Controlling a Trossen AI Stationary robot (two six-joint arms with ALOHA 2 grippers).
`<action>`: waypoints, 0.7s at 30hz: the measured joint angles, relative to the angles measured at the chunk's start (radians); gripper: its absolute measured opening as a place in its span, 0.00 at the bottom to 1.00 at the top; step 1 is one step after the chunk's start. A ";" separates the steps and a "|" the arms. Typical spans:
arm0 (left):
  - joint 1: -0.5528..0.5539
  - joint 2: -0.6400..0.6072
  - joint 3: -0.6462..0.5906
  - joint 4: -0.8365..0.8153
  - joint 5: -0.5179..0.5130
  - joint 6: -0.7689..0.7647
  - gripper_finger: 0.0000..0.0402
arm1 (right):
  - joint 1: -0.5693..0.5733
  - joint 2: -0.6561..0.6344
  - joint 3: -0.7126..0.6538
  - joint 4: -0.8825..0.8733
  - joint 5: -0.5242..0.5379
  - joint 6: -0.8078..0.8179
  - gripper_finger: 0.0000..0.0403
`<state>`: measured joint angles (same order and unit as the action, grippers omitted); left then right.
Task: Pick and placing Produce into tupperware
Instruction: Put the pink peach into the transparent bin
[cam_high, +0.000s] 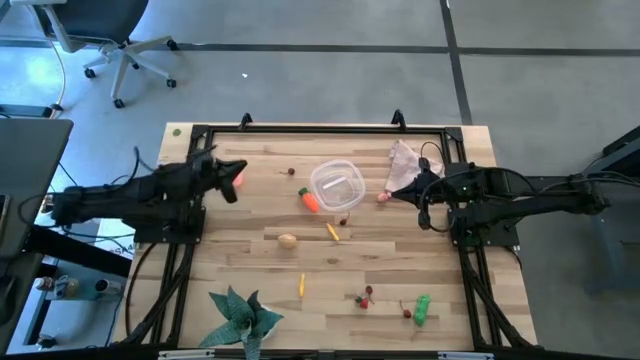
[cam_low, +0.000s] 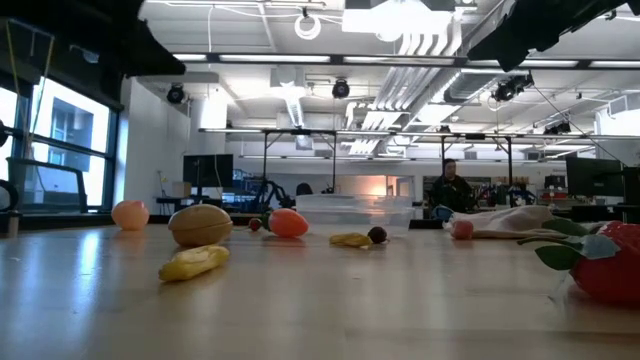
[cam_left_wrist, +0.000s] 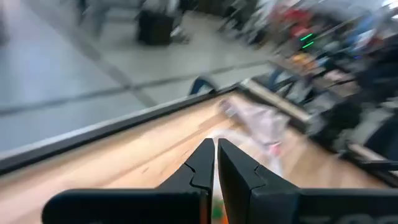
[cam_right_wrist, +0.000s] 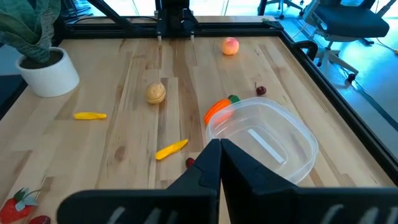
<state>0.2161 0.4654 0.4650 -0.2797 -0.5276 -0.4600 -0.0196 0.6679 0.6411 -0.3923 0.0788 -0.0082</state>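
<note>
You are looking straight down on a wooden table (cam_high: 250, 250) with a black frame along its edges. The clear plastic tub (cam_high: 336, 186) sits a little past the table's middle, toward the far edge, upright and with nothing visible inside. An orange carrot (cam_high: 309, 200) lies touching its left wall. A yellow stick (cam_high: 332, 232) lies just in front of the tub, and a tan potato (cam_high: 288, 240) lies to the left of that stick. A second yellow stick (cam_high: 301, 286) lies nearer the front edge. Red cherries (cam_high: 364, 297) and a green pepper (cam_high: 422, 308) lie near the front right corner. A small dark berry (cam_high: 291, 171) lies left of the tub near the far edge.

Your left gripper (cam_high: 236, 180) hovers at the left edge, fingers pressed together, holding nothing, just beside a peach-coloured fruit (cam_high: 240, 180). Your right gripper (cam_high: 396, 192) hovers right of the tub, also closed and empty, beside a pink piece (cam_high: 382, 197) and a pinkish cloth (cam_high: 404, 160).

A potted plant (cam_high: 240, 315) stands at the front left corner. The widest open wood lies between the potato and the plant, and along the left side.

No writing or labels can be read
</note>
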 joint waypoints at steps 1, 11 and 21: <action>0.000 0.046 0.038 -0.051 -0.015 -0.035 0.03 | 0.000 0.000 0.000 0.000 0.000 0.000 0.00; 0.000 0.500 0.436 -0.635 -0.051 -0.421 0.03 | 0.000 0.000 0.000 0.000 0.000 0.000 0.00; 0.049 0.786 0.698 -1.033 -0.077 -0.684 0.03 | 0.000 0.000 0.000 0.000 0.000 0.000 0.00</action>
<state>0.2656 1.2513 1.1626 -1.3129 -0.6045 -1.1435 -0.0196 0.6682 0.6415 -0.3923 0.0788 -0.0082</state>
